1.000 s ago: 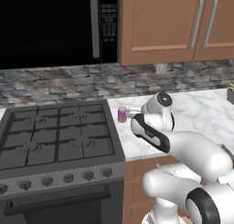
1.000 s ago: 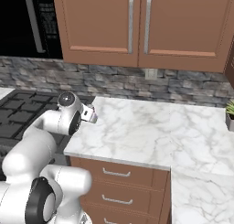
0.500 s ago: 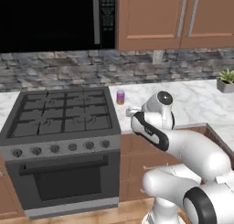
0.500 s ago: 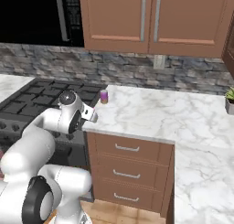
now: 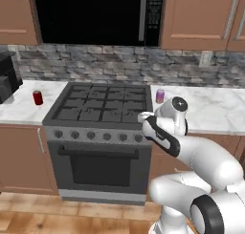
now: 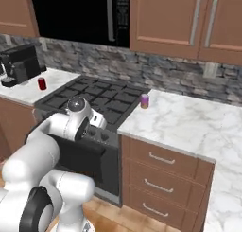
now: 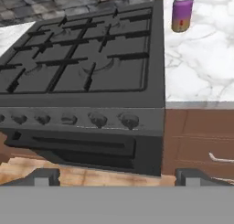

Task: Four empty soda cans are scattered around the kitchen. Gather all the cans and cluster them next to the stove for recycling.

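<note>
While your pincer (image 7: 117, 175) hangs released at the frame's bottom, you see the purple-pink can (image 7: 182, 13) upper right on the table (image 7: 201, 67), beside the stove (image 7: 87, 77).

Arm folded low, gripper (image 7: 116, 175) empty with jaws spread wide.

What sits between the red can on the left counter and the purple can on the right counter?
The stove spans the whole stretch between the red can and the purple can, its burner grates bare, seen in the left base view.
</note>
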